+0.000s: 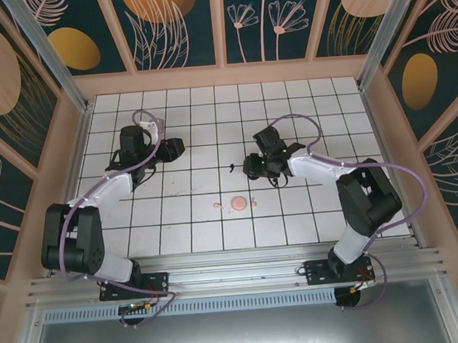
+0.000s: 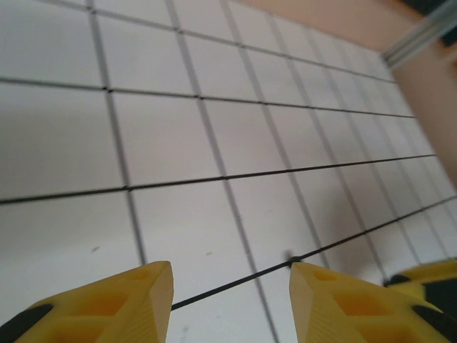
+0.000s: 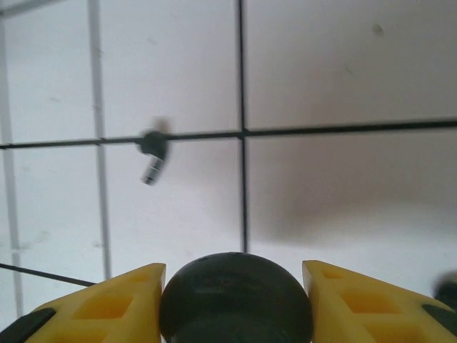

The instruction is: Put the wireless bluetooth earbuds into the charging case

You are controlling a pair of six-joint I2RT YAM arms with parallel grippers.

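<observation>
A black charging case (image 3: 235, 300), round and glossy, sits between the yellow fingers of my right gripper (image 3: 234, 268), which is closing on it. Just ahead of it, one black earbud (image 3: 152, 151) lies on a grid line with its stem pointing toward me. From above, that earbud (image 1: 232, 168) is a short way left of my right gripper (image 1: 250, 167). A pink charging case (image 1: 238, 203) lies nearer the front, with a pale pink earbud (image 1: 218, 206) beside it. My left gripper (image 2: 232, 275) is open over bare tiles at the left (image 1: 175, 148).
The white gridded table (image 1: 210, 110) is boxed in by tan walls, with metal corner posts at the back. A metal rail (image 1: 235, 276) runs along the near edge where both arm bases are bolted.
</observation>
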